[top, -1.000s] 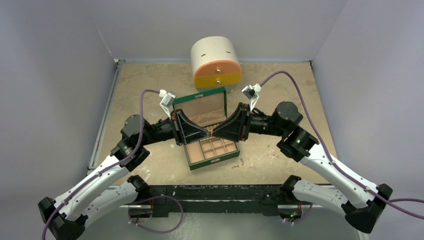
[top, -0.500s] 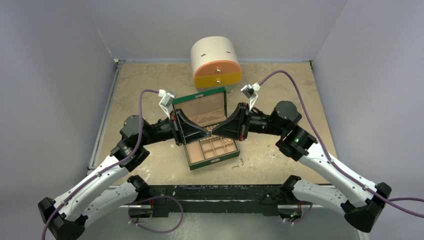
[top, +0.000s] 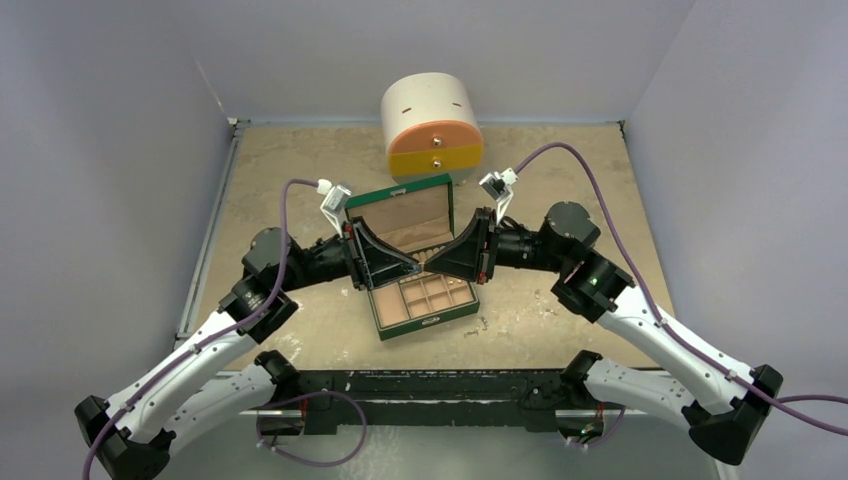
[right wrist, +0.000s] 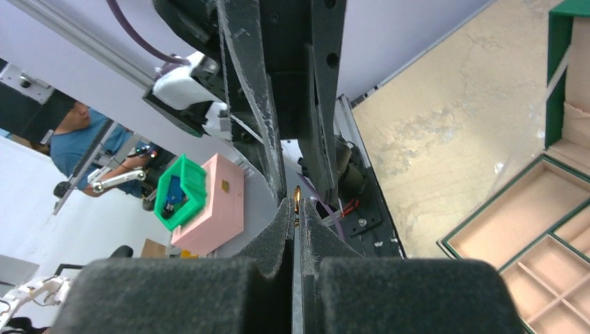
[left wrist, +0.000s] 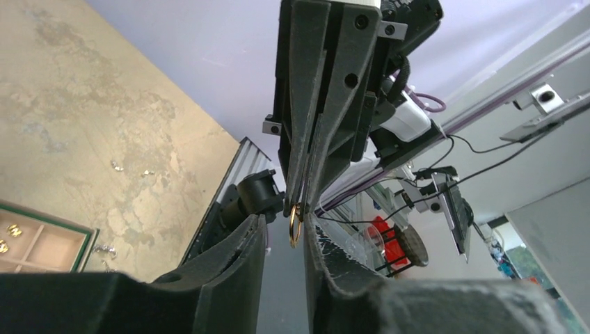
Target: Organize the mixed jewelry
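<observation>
A mottled tan table (top: 300, 170) sits between pale lilac walls (top: 110, 150), with an open green box (top: 430, 322) at its middle. Above the box, the right gripper (right wrist: 293, 207) is pinched tight on a small gold ring (left wrist: 296, 227), which sits between the slightly parted fingers of the left gripper (left wrist: 285, 221)

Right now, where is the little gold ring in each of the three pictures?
Top external: too small to see; where left gripper meets right gripper, over the green box.
Left wrist: gold ring at centre, between the open left fingers.
Right wrist: gold ring at centre, edge-on in the shut fingertips.
Shared landmark: the green box, in all three.
</observation>
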